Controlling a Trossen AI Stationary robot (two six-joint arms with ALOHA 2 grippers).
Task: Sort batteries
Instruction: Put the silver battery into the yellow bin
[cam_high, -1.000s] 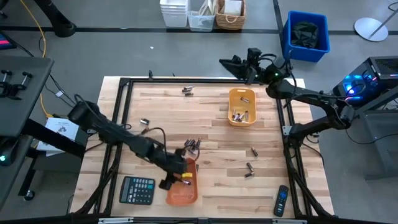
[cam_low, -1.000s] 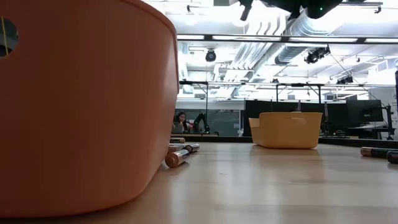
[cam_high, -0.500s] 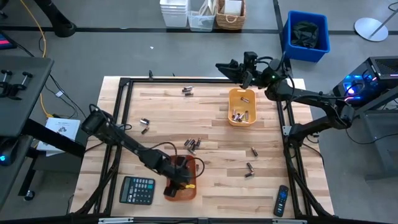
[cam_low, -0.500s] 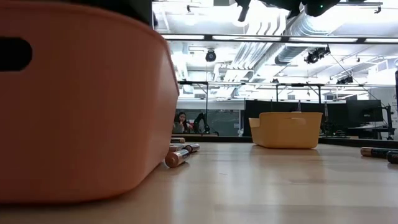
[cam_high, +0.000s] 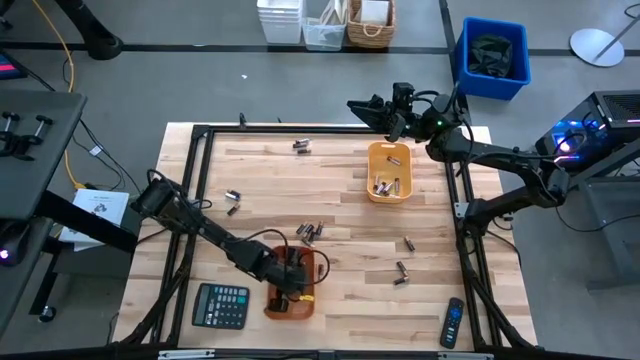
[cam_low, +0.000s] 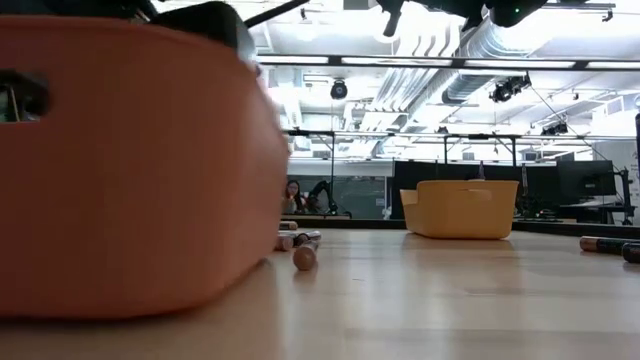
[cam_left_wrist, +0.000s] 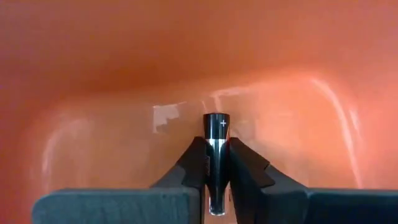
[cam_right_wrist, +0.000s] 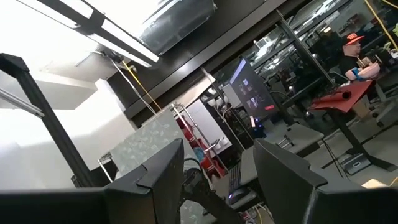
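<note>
Left gripper (cam_high: 291, 283) is down inside the orange tray (cam_high: 271, 306) at the near edge of the table, beside the calculator (cam_high: 220, 304). In the left wrist view its fingers (cam_left_wrist: 194, 163) are closed on one battery (cam_left_wrist: 217, 140), pinching it along the sides.

Orientation: the cell's long axis runs across the way the fingers point. The plus-marked end is pointing at the tray's inner wall and just short of it or touching it; cannot tell which. The other end sticks out on the other side of the pads.

Risks, as I judge them:
- Grip is on a smooth round body by two narrow pads. A knock of the plus-marked end on the wall could pivot the cell or squirt it out.
- The tray looks light. A push from the gripper may slide it into the loose batteries (cam_high: 309, 233) just beyond it, which the low view also shows near the tray.
- If the cell belongs elsewhere, lifting at a slant could catch the rim.

Further right, the yellow tray (cam_high: 389, 172) holds several cells. Three more lie loose on the wood near it.

Right gripper (cam_high: 385, 115) hangs over the far edge, well apart from everything, fingers (cam_right_wrist: 155, 171) spread and empty.
</note>
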